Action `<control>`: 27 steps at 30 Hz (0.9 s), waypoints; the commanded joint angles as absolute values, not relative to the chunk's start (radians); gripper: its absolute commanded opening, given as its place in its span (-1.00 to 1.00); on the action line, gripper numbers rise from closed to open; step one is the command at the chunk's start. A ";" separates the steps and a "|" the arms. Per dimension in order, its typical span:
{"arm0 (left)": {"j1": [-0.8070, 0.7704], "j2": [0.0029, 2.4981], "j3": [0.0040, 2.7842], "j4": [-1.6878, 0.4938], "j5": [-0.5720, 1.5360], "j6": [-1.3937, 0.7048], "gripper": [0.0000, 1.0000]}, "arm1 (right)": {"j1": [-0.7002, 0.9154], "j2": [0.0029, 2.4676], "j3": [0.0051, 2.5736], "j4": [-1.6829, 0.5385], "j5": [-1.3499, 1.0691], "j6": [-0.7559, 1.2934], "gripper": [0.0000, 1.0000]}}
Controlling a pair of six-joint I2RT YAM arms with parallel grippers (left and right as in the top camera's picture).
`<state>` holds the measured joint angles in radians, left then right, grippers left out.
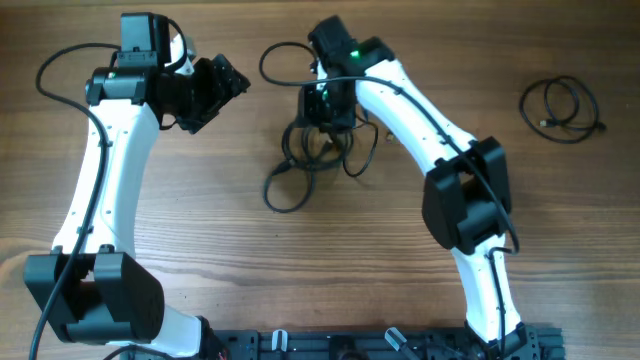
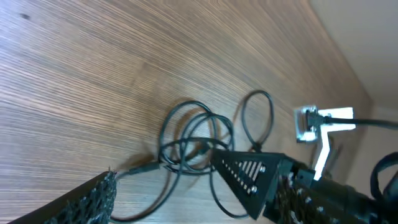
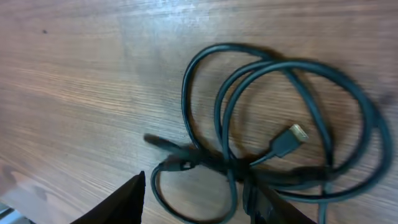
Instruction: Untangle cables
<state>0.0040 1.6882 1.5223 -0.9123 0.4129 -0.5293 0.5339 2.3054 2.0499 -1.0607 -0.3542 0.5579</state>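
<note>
Wood-grain bench (image 1: 200, 240), black cables (image 1: 300, 150) knotted near the middle, tangle stretched far-to-near, gold-tipped plug (image 3: 297, 133) showing, left gripper (image 1: 225, 92) spread wide, right gripper (image 3: 194, 183) parted above.

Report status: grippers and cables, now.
Left gripper open, off the bundle. Right gripper open over knotted cables. One loose cable lies apart, far right.

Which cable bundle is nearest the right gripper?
The central tangled bundle, directly beneath the right gripper; the small coil lies alone, far off to the right.
</note>
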 commanded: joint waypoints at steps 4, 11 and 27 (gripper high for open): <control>0.007 1.683 1.517 -0.929 0.339 -0.529 0.71 | 0.547 2.368 2.053 -1.028 -0.309 0.588 -0.03; 0.007 1.683 1.517 -0.937 0.339 -0.528 0.73 | 0.553 2.432 2.053 -1.023 -0.263 0.575 -0.24; 0.007 1.683 1.517 -0.942 0.339 -0.529 0.84 | 0.593 2.526 2.059 -1.093 -0.089 0.527 -0.91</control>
